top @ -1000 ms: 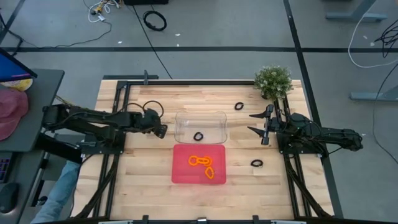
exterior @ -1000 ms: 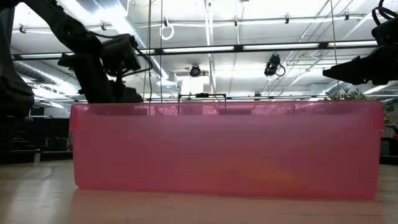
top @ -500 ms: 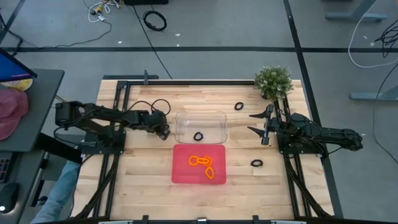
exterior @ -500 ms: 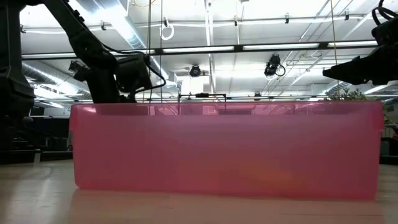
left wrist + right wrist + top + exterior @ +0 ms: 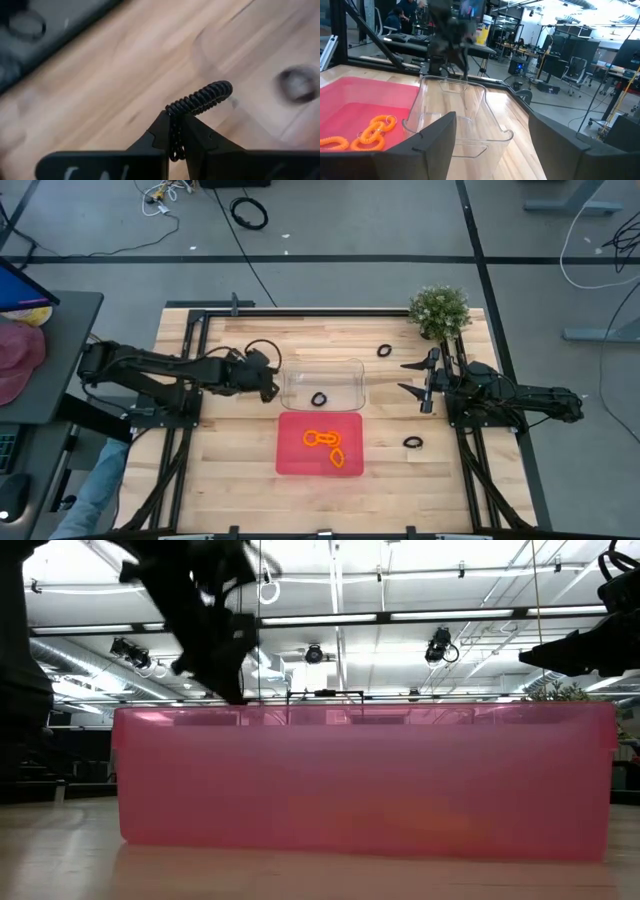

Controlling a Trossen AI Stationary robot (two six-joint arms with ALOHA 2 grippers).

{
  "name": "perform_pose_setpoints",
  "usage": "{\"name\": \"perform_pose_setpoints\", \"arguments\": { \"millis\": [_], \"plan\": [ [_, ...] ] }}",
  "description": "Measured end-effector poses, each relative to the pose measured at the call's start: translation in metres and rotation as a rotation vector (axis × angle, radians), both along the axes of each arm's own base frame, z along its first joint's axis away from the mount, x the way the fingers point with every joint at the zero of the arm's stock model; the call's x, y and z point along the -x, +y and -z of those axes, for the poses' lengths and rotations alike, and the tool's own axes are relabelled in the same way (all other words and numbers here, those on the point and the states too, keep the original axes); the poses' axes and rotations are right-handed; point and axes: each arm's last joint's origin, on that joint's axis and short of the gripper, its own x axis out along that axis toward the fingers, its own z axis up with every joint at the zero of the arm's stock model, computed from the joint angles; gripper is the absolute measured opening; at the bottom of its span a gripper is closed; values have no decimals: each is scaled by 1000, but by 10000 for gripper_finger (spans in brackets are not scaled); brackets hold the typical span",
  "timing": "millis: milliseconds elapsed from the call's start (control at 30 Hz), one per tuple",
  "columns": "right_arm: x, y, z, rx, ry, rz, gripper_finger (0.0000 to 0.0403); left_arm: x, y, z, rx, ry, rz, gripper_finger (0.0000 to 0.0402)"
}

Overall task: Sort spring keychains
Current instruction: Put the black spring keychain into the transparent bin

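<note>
My left gripper (image 5: 268, 387) is shut on a black spring keychain (image 5: 200, 102) by the left wall of the clear tray (image 5: 322, 366). A second black keychain (image 5: 319, 399) lies inside that tray. Orange keychains (image 5: 325, 445) lie in the red tray (image 5: 290, 460). Two more black keychains (image 5: 385, 351) (image 5: 413, 442) lie on the wood, at the far right and the near right. My right gripper (image 5: 415, 380) waits open to the right of the clear tray, with nothing between its fingers. My left gripper pinches one end of the black coil (image 5: 175, 120) between its two fingertips. The rest of the coil (image 5: 210, 95) sticks out sideways past the fingertips, bent over the wood. It is clear of the table.
A small potted plant (image 5: 440, 310) stands at the far right corner. In the low view the red tray's wall (image 5: 365, 780) fills the front and hides the table behind it. Black frame rails (image 5: 190, 360) run along both sides of the table.
My left gripper has gone a little toward the table's right edge, up to the clear tray's left wall. In the low view its arm has risen and the gripper now tips downward.
</note>
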Motion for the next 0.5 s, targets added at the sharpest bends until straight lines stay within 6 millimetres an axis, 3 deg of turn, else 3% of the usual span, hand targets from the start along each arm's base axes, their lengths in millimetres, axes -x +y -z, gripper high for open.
{"name": "perform_pose_setpoints", "arguments": {
  "millis": [233, 367, 500],
  "plan": [
    [0, 0, 0, 0, 0, 0, 254, -23, -36, -39, -157, -178, 135, 27],
    [0, 0, 0, 0, 0, 0, 254, -35, -50, -51, -253, -291, 198, 27],
    [0, 0, 0, 0, 0, 0, 254, -48, -55, -49, -314, -309, 237, 39]
  ]
}}
